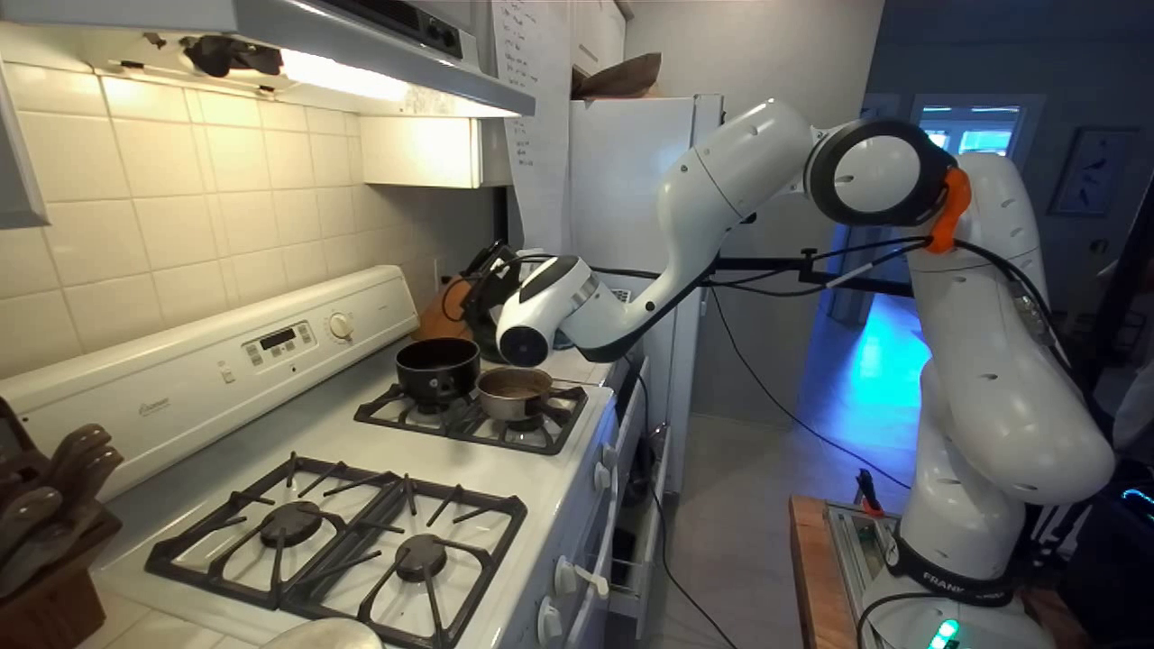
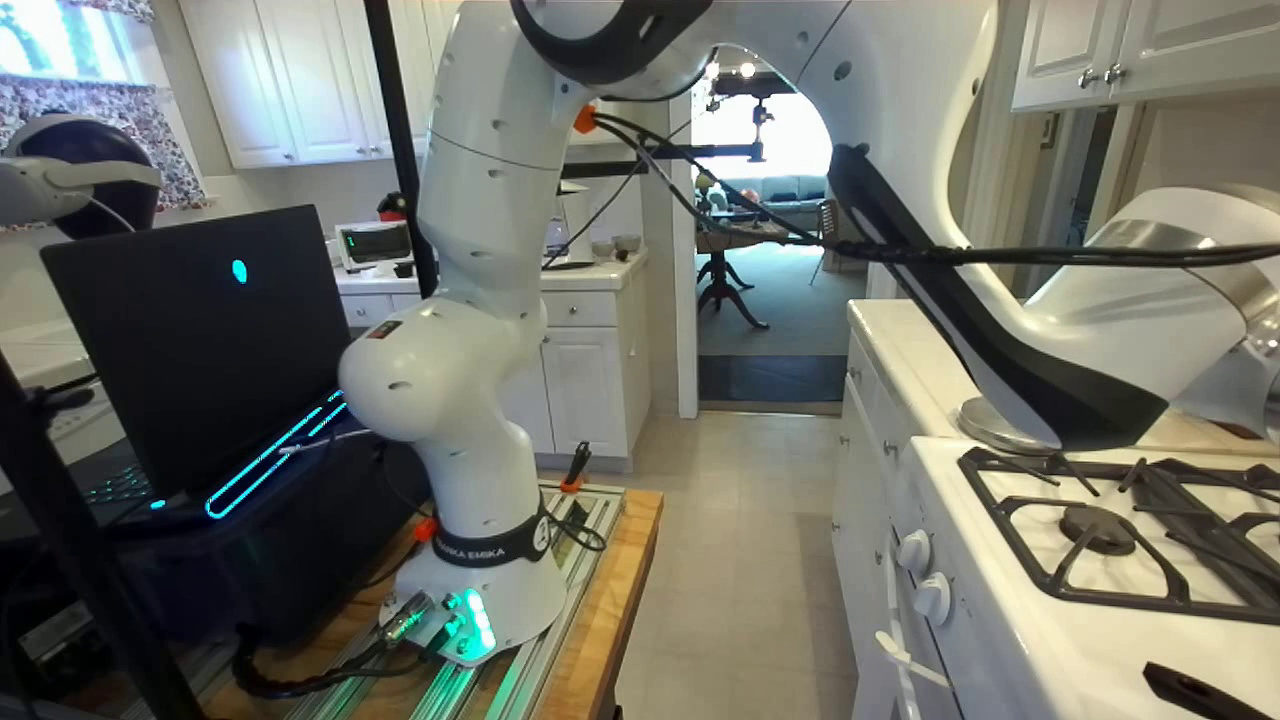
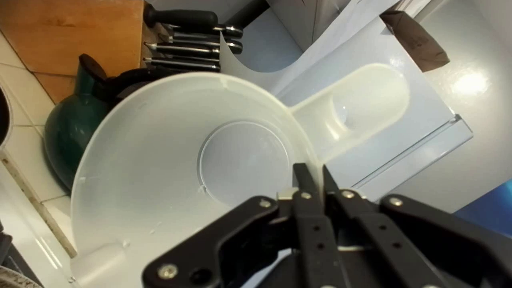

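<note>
My gripper (image 3: 313, 168) is closed on the rim of a translucent white plastic bowl (image 3: 160, 152), one finger inside the wall and one outside. A ring marks the bowl's centre; whether it is a base or an opening, I cannot tell. A rounded tab handle (image 3: 370, 96) sticks out from the rim near the fingers. Behind the bowl in the wrist view are a dark green vessel (image 3: 74, 132) and a wooden knife block (image 3: 72, 36). In an exterior view the wrist (image 1: 541, 311) hangs near a black pot (image 1: 437, 365) and a small metal pan (image 1: 514, 392); the fingertips are not distinguishable there.
Pot and pan stand on the rear grate of a white stove (image 1: 343, 478). A range hood (image 1: 270, 45) overhangs the stove. The fridge (image 1: 631, 171) stands beyond the counter. Another knife block (image 1: 54, 532) is at the near left. A cable (image 2: 1100, 255) runs along the arm.
</note>
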Robot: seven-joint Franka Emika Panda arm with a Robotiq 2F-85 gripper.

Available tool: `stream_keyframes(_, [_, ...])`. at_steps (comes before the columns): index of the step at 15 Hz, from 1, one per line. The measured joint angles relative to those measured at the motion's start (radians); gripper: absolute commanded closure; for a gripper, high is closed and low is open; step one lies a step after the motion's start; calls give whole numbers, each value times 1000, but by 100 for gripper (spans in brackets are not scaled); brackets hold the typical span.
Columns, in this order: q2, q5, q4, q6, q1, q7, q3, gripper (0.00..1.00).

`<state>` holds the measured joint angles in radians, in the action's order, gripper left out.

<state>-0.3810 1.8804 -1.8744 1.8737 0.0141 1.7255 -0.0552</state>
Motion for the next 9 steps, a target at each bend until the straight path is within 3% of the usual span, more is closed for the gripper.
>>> stream_keyframes(9, [8, -180, 54, 0, 10, -68, 3, 99])
